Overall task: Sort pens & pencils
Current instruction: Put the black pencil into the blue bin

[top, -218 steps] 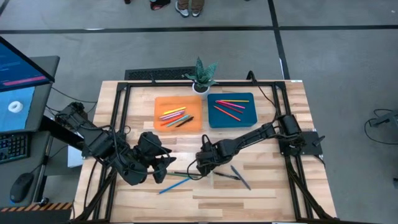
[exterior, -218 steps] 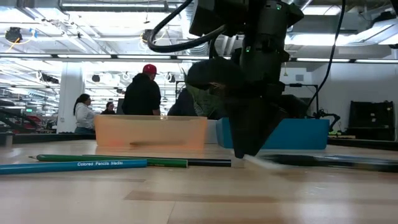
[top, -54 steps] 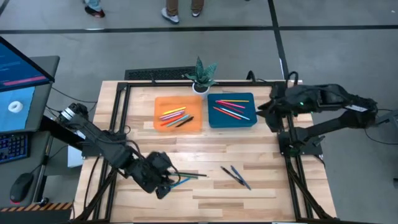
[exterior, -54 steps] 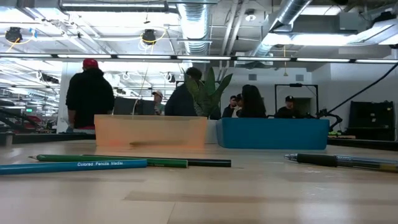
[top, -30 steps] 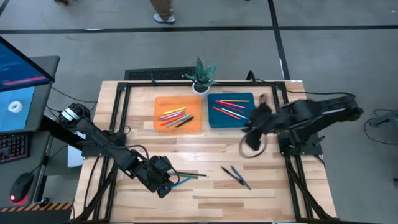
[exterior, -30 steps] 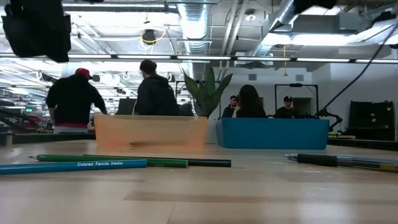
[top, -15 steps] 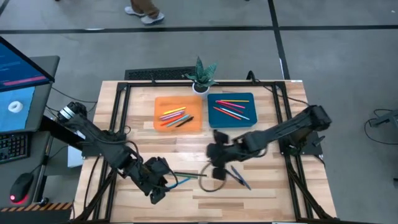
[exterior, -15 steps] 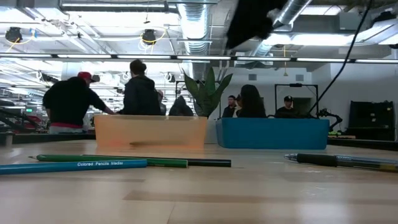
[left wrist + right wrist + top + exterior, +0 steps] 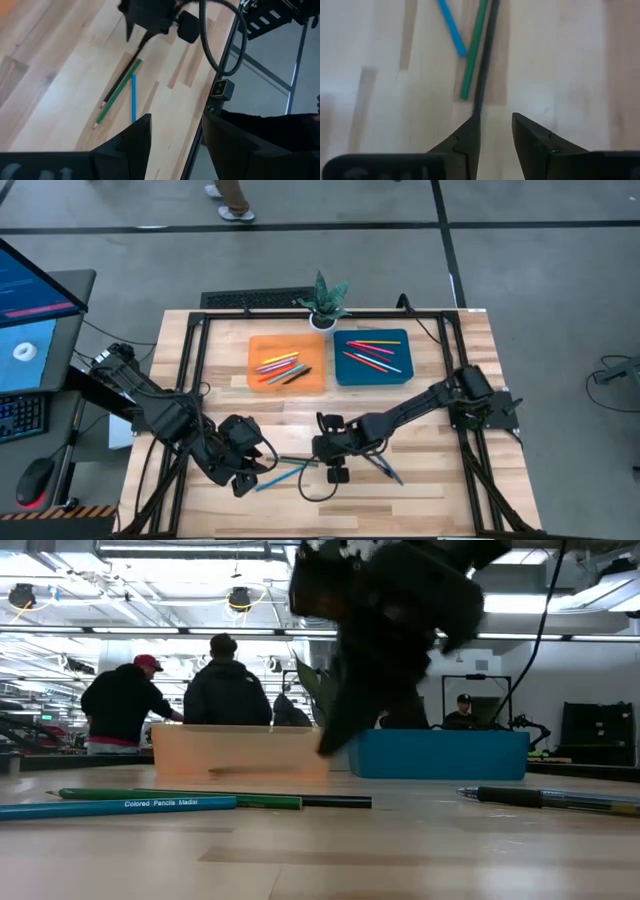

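Right gripper (image 9: 322,448) sits mid-frame, fingers apart, over the black pencil's blunt end. Left gripper (image 9: 262,464) is open too, lower left of the worktop (image 9: 440,480), near the blue pencil (image 9: 283,475) and green pencil (image 9: 472,50).

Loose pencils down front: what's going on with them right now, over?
Right gripper open, empty, over black pencil. Left gripper open, empty, nearby. Green pencil and blue pencil loose on table. Nothing blocking.

A: What sort of place is this?
B: An open robotics lab: exposed ceiling ducts (image 9: 310,580), a monitor (image 9: 30,310) beside the wooden table (image 9: 430,480), people (image 9: 225,690) at benches behind.
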Controlling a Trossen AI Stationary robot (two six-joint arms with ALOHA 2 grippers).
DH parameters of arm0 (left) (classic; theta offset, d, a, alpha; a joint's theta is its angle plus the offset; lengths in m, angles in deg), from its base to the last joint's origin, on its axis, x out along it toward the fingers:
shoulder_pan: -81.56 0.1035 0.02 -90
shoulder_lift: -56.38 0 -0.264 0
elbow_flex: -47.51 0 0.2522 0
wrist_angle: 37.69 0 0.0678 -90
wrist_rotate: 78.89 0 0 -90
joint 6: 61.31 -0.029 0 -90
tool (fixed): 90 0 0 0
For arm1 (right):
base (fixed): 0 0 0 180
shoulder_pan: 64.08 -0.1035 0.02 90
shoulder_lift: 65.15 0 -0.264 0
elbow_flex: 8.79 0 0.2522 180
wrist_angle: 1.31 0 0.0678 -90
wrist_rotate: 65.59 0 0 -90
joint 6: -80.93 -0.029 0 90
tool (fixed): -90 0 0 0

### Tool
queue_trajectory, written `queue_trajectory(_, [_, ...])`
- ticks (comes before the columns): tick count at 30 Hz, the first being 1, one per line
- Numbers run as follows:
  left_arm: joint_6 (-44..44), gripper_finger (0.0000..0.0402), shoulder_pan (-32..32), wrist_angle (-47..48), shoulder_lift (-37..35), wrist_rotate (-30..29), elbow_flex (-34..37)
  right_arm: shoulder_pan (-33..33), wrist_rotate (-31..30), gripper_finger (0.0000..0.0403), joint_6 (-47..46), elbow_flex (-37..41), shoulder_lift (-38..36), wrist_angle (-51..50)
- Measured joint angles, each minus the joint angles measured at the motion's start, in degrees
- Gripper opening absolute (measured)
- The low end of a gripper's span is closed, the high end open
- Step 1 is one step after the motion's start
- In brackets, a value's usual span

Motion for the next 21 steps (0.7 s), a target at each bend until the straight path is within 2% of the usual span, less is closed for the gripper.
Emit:
queue_trajectory(13, [0.1, 0.0167, 0.0, 2.0, 0.0, -1.9, 0.0, -0.7, -0.2, 0.0131, 0.9, 0.0, 1.5, 2.4])
queue_trajectory(21, [0.1, 0.0167, 0.0, 2.6, 0.1, -3.1, 0.0, -1.3, -0.7, 0.0131, -2.0, -0.3, 6.0, 3.9])
